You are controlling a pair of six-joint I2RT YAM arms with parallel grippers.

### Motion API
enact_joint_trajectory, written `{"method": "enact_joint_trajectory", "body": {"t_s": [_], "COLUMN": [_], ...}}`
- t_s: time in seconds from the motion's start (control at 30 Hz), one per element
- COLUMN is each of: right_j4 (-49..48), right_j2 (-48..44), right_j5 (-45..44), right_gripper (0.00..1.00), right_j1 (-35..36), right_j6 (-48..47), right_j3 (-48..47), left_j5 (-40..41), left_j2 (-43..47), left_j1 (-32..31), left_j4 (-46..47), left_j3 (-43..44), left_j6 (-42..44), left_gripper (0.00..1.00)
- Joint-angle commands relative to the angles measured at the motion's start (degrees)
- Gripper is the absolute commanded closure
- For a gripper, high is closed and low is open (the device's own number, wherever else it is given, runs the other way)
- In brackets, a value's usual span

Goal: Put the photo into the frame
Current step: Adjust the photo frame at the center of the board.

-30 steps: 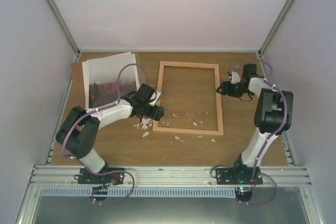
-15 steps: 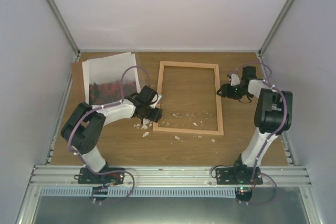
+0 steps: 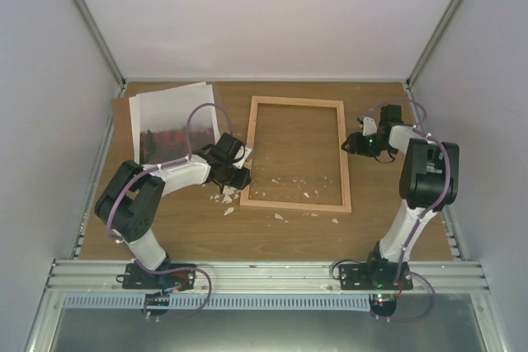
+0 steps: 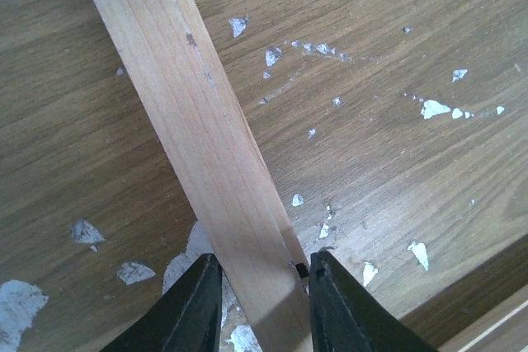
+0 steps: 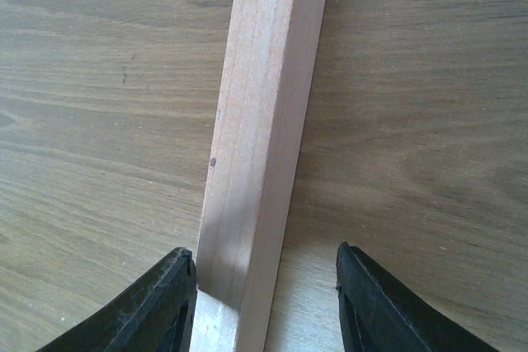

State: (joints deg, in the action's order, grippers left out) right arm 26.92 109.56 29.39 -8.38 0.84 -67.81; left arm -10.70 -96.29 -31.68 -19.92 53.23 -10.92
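The frame (image 3: 297,102), thin light wood rails, lies flat mid-table. The photo (image 3: 169,117), white-bordered with red hills, lies at the back left, apart from both grippers. My left gripper (image 3: 241,179) straddles the frame's left rail near the front-left corner. In the left wrist view that rail (image 4: 190,96) runs between the jaws, and my left gripper (image 4: 262,261) is shut on it, both fingers against its sides. My right gripper (image 3: 350,144) is at the right rail. It (image 5: 264,255) stands open around the rail (image 5: 264,105): the left finger touches, the right finger stands clear.
A brown backing board (image 3: 121,121) sticks out from under the photo at the far left. Small white scraps (image 3: 224,197) lie by the frame's front-left corner and inside the frame (image 3: 289,180). Enclosure walls stand close on the left, right and back.
My left gripper's jaws have closed from wide open onto the frame's left rail. My right gripper has narrowed slightly and shifted a little toward the right rail.
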Motion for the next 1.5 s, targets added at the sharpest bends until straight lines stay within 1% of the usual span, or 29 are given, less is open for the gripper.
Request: {"method": "enact_joint_trajectory", "body": {"t_s": [0.0, 0.1, 0.2, 0.27, 0.3, 0.43, 0.5, 0.57, 0.8, 0.9, 1.07, 1.17, 1.23, 1.3, 1.37, 1.47], "right_j4": [-1.07, -1.12, -1.1, -1.03, -0.99, -1.04, -1.05, -0.95, -0.38, -0.23, 0.31, 0.57, 0.59, 0.41, 0.17, -0.06], "right_j2": [0.81, 0.84, 0.76, 0.66, 0.6, 0.23, -0.04, -0.3, -0.34, -0.11, 2.58, 4.58, 5.55, 6.32, 6.78, 7.4], "right_j5": [-0.79, -0.74, -0.73, -0.64, -0.65, -0.27, 0.02, 0.44, 0.4, -0.11, -0.31, -0.43, -0.47, -0.41, -0.69, -1.27], "right_gripper": [0.52, 0.52, 0.52, 0.52, 0.52, 0.51, 0.49, 0.48, 0.47, 0.47, 0.47, 0.47, 0.47, 0.47, 0.47, 0.47], "right_j1": [-0.23, -0.17, -0.23, -0.23, -0.19, -0.2, -0.19, -0.2, -0.21, -0.22, -0.15, -0.02, 0.29, 0.51, 0.88, 1.25], "right_j6": [-0.58, -0.63, -0.58, -0.58, -0.58, -0.58, -0.58, -0.6, -2.39, -2.68, -2.69, -2.63, -2.36, -1.97, -1.69, -1.63], "right_j3": [0.56, 0.57, 0.58, 0.57, 0.53, 0.36, 0.15, -0.14, -2.17, -3.5, -6.66, -8.56, -9.77, -10.51, -10.87, -11.33], "left_j5": [-3.61, -4.12, -4.56, -4.83, -4.96, -6.56, -7.67, -8.56, -8.4, -8.69, -7.54, -5.81, -3.14, -0.23, 1.47, 3.09], "left_j2": [1.23, 1.34, 1.65, 1.99, 2.25, 4.34, 5.54, 6.81, 6.36, 6.46, 4.24, -0.28, -3.7, -8.04, -12.8, -18.81], "left_j1": [0.78, 1.04, 1.33, 1.65, 1.74, 2.2, 2.72, 3.42, 5.58, 7.32, 8.92, 9.17, 9.25, 9.2, 9.33, 9.43], "left_j4": [2.46, 2.6, 2.65, 2.6, 2.65, 2.61, 2.69, 2.93, 3.15, 4.83, 7.83, 7.97, 7.78, 6.65, 4.57, 3.78], "left_j3": [-1.44, -1.59, -1.83, -1.91, -1.9, -1.7, -1.33, -1.12, -0.06, 0.43, 3.97, 8.29, 12.39, 17.73, 25.27, 32.29], "left_j6": [-0.5, -0.59, -0.68, -0.73, -0.77, -0.64, -0.53, -0.69, -0.16, -0.27, 1.27, 2.74, 3.06, 2.59, 2.03, 1.63], "left_gripper": [0.71, 0.77, 0.79, 0.78, 0.73, 0.37, 0.29, 0.25, 0.26, 0.27, 0.31, 0.32, 0.33, 0.3, 0.29, 0.29]}}
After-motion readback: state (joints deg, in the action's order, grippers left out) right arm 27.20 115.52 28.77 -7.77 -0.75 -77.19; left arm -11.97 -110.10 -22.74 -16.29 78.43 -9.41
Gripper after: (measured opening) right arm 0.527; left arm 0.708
